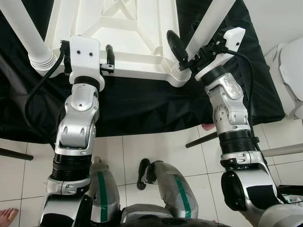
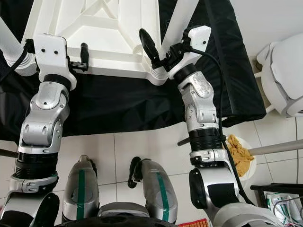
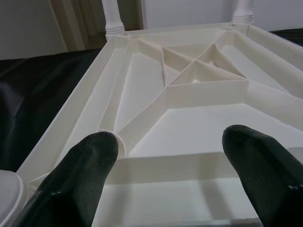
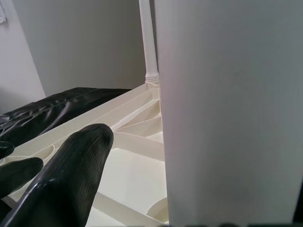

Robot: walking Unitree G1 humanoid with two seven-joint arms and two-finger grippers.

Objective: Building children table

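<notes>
Jaws of right gripper [image 1: 182, 52] flank one table leg [image 1: 208, 23].

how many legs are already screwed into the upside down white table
4. Near-left white plastic leg; near-right leg, at the right pincer; two far-corner legs in the left wrist view.

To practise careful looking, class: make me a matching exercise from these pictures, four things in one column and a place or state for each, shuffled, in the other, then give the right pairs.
Things:
1. left gripper
2. right gripper
3. white table
4. black cloth

Places or states:
A. spread under the table
B. lying upside down, legs pointing up
C. at the near rim of the table, fingers apart
D. around the near right table leg

Pairs: 1-C, 2-D, 3-B, 4-A
</notes>
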